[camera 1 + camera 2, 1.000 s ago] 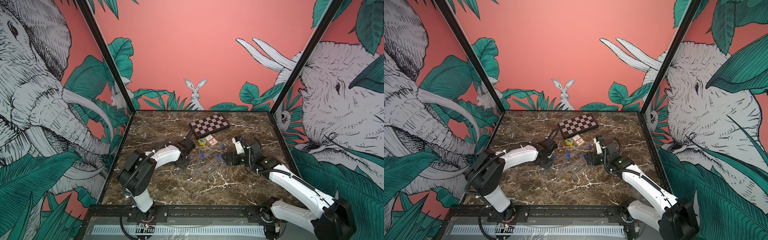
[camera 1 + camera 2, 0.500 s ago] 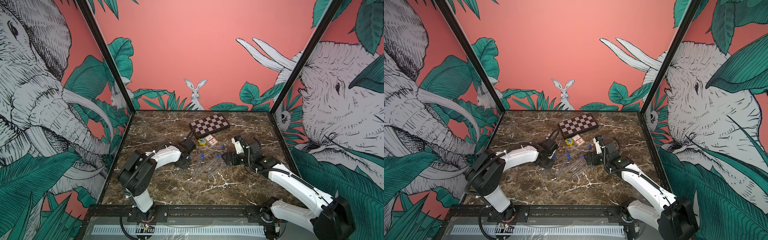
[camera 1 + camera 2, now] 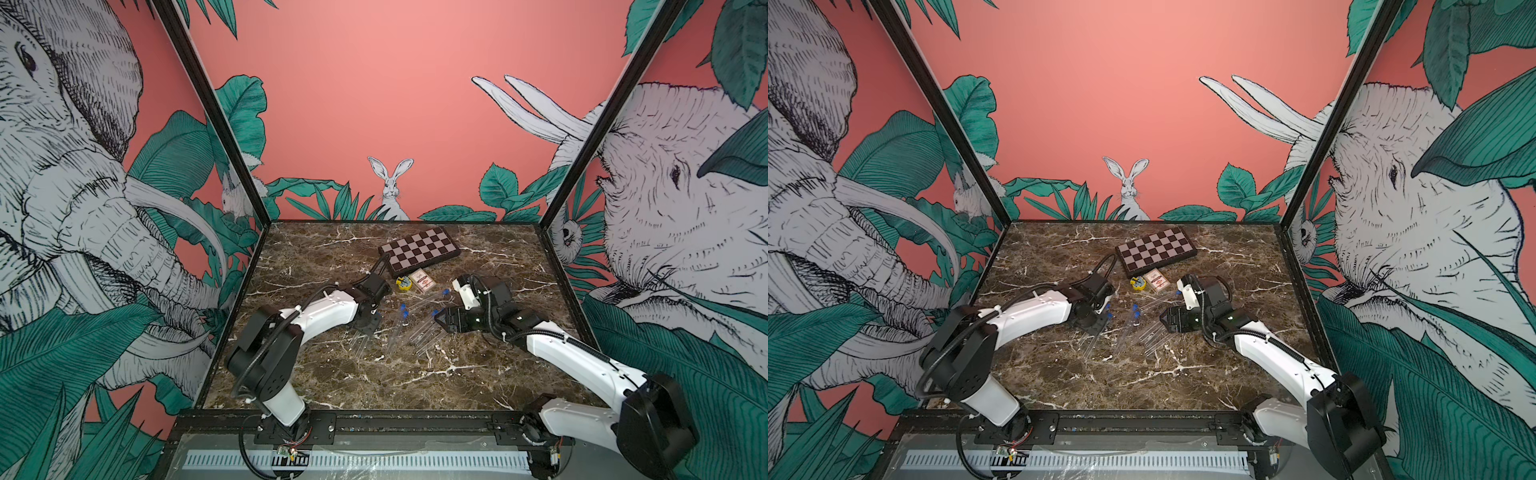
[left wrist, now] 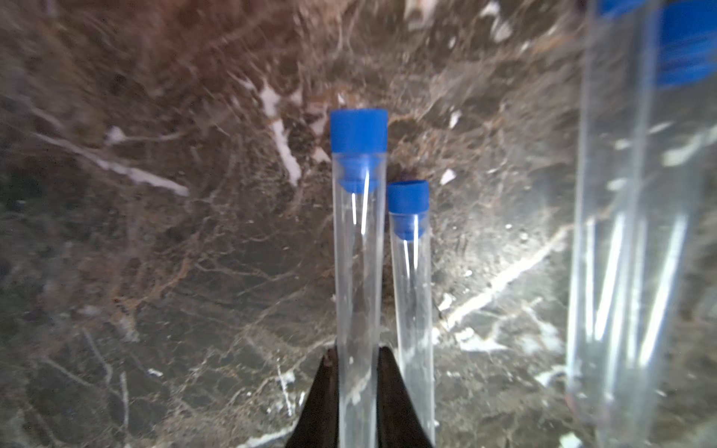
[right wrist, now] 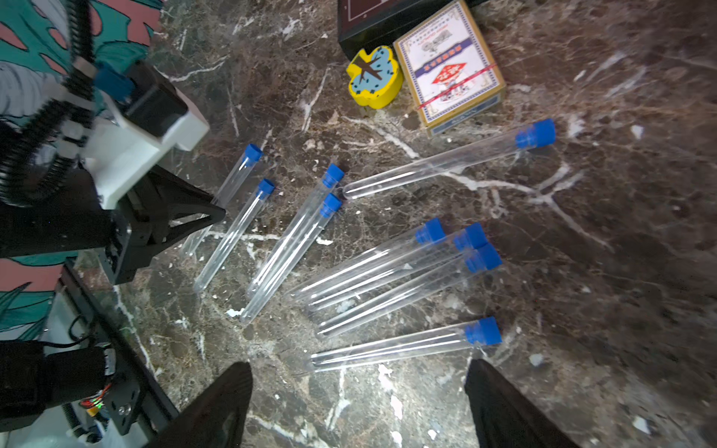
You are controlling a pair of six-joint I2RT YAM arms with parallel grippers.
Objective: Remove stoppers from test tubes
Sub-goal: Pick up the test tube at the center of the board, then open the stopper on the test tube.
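Several clear test tubes (image 5: 392,345) lie side by side on the dark marble, each with a blue stopper (image 5: 483,331) in its mouth. In both top views they show faintly between the arms (image 3: 419,332) (image 3: 1152,334). My left gripper (image 4: 357,360) is shut on the leftmost test tube (image 4: 357,271), well back from its stopper (image 4: 359,130); a second stoppered tube (image 4: 411,291) lies right beside it. From the right wrist view the left gripper (image 5: 217,212) shows at that tube. My right gripper (image 5: 359,372) is open above the right-hand tubes, holding nothing.
A chessboard (image 3: 419,251) lies toward the back of the table. A yellow flower-shaped block (image 5: 374,77) and a card box (image 5: 450,66) sit just behind the tubes. The enclosure walls stand on three sides and a black rail (image 3: 374,419) runs along the front.
My left gripper has closed onto the leftmost tube. Both arms have stayed almost in place.
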